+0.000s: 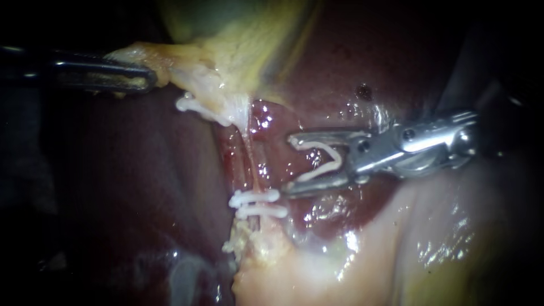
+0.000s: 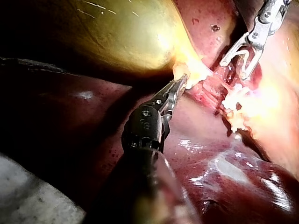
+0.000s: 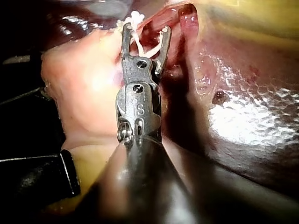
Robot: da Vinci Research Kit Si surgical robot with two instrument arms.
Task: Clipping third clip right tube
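Step in hand: approach, clip not yet on. Right instrument (image 1: 289,164) has its jaws spread wide and is carrying a loaded clip (image 1: 339,160), unclosed, seated between both jaws. Its tips sit just beside the tube (image 1: 249,153), not around it. Two seated clips (image 1: 256,198) already cross the tube low down, and another clip (image 1: 195,106) sits up near the gallbladder (image 1: 243,39). Left instrument (image 1: 148,78) has its jaws clamped on pale tissue (image 1: 170,68), which looks to be tensioning the tube over the liver (image 1: 141,187). Next move, I'd say: advance until the tube lies fully between the clip legs, above the seated pair, then close.
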